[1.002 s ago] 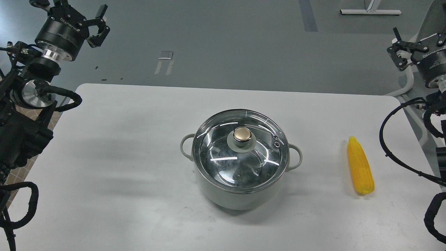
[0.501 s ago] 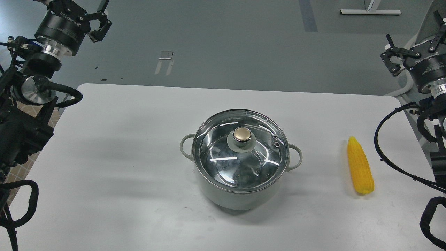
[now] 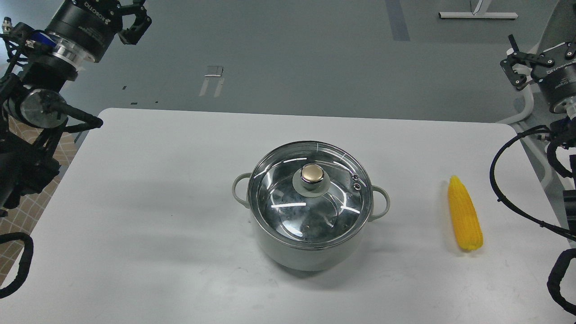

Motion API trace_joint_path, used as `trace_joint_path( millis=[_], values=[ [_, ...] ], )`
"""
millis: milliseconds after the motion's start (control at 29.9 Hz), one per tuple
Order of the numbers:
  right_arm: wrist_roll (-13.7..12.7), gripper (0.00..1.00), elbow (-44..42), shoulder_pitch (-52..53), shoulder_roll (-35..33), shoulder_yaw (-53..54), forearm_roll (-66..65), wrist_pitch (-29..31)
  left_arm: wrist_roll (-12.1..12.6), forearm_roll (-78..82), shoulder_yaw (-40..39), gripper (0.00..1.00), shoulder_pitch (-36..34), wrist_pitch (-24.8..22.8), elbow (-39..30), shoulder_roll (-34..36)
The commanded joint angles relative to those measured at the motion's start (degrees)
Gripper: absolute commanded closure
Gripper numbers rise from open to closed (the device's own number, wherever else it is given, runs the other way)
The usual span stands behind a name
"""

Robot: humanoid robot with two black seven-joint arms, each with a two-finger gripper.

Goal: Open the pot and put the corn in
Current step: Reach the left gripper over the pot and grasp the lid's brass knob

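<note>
The pale grey-green pot (image 3: 310,252) stands at the middle of the white table. Its glass lid (image 3: 310,202) with the gold knob (image 3: 312,173) sits shut on it. The yellow corn (image 3: 465,219) lies on the table to the right of the pot, tip pointing away from me. My left gripper (image 3: 119,8) is high at the far left, beyond the table's back edge, partly cut off by the top of the view; its fingers look spread and it holds nothing. My right gripper (image 3: 540,47) is high at the far right, beyond the corn, open and empty.
The table's back edge (image 3: 306,114) borders grey floor. Black arm links and cables hang along the left side (image 3: 27,157) and the right side (image 3: 540,180) of the table. A white stand base (image 3: 477,15) lies on the floor far back.
My left gripper has risen and shifted right, toward the top edge. My right gripper moved a little left and down, then came back. Pot, lid and corn have not moved.
</note>
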Motion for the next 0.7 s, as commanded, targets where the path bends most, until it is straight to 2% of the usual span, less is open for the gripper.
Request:
trace_joint_path(
  millis=[0,200,334,434,668],
  values=[
    [0.0,0.00,0.4,-0.7,0.5,0.0,0.2,0.0,-0.1,7.5,1.6,0.03,0.6,0.0,-4.6,2.3],
    [0.0,0.00,0.8,-2.0,0.7,0.4,0.4,0.0,0.1,17.5,2.0,0.03,2.1,0.0,-17.0,6.2],
    [0.0,0.00,2.5,-2.7,0.1,0.8,0.5,0.0,-0.1,37.3,1.8,0.03,2.7,0.0,-27.0,5.4],
    [0.0,0.00,2.6,-2.7,0.0,1.6,0.5,0.0,0.0,46.3,2.6,0.03,2.6,0.0,-32.2,5.0],
    [0.0,0.00,2.6,-3.6,-0.7,2.9,0.5,0.0,0.0,66.4,10.0,0.03,-0.9,0.0,-36.6,3.0]
  ],
)
